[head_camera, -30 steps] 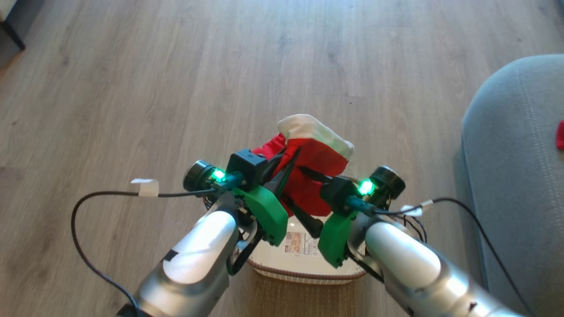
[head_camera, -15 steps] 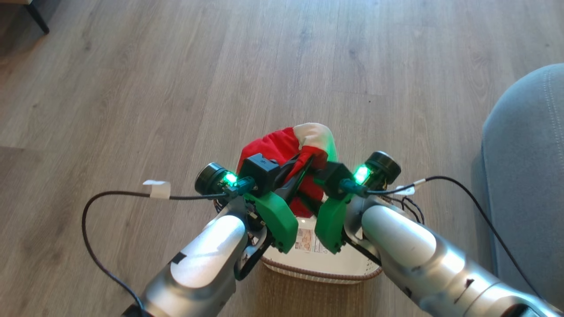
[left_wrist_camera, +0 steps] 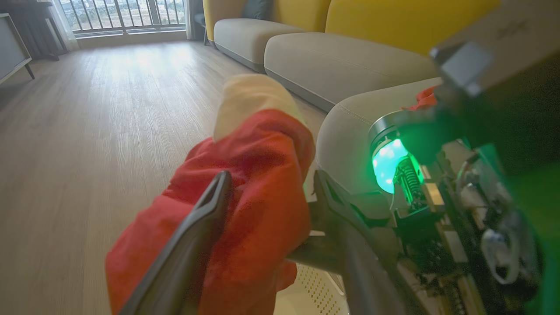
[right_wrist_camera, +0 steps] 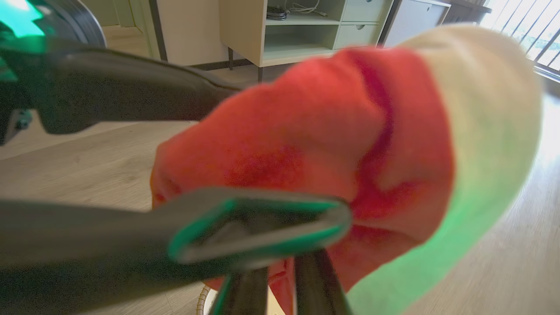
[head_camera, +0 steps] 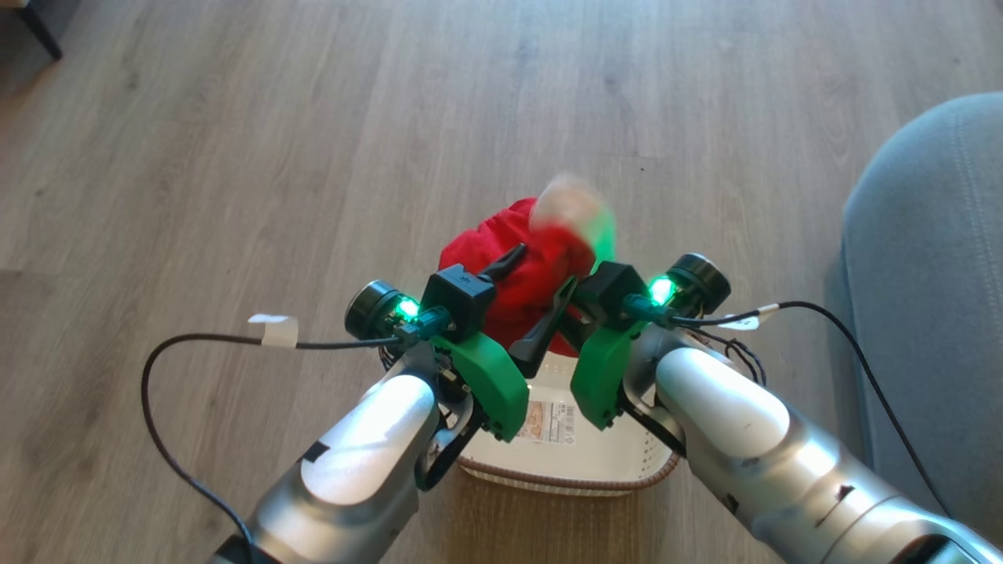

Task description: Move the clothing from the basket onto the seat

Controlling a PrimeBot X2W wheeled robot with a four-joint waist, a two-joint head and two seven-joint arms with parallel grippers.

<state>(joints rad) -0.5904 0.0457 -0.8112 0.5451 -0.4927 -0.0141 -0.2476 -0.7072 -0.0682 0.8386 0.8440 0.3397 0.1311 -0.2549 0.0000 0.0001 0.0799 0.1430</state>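
Note:
The clothing (head_camera: pixel 509 270), a red bundle with a white panel, hangs above the far end of the cream basket (head_camera: pixel 564 462). Its white part is blurred. My left gripper (head_camera: pixel 533 301) has let go of the bundle, its two fingers spread. My right gripper (head_camera: pixel 578 270) comes in from the right, its fingers (right_wrist_camera: pixel 315 280) close together and pinching the red fabric (right_wrist_camera: pixel 306 144). The label sticker (head_camera: pixel 552 419) shows on the basket's bottom. The grey seat (head_camera: pixel 925 274) lies to the right, and another red piece (left_wrist_camera: pixel 420 98) lies on it.
Wooden floor (head_camera: pixel 235 157) surrounds the basket. Black cables (head_camera: pixel 157 392) loop from both wrists. A sofa with yellow backs (left_wrist_camera: pixel 393 22) stands behind the seat, and a pale cabinet (right_wrist_camera: pixel 302 30) on legs by the wall. A dark furniture leg (head_camera: pixel 35 35) shows at the top left.
The left gripper's fingers have spread apart and let go of the red bundle. Both grippers have come nearer each other, and the white part has swung up and blurred. The camera has shifted slightly.

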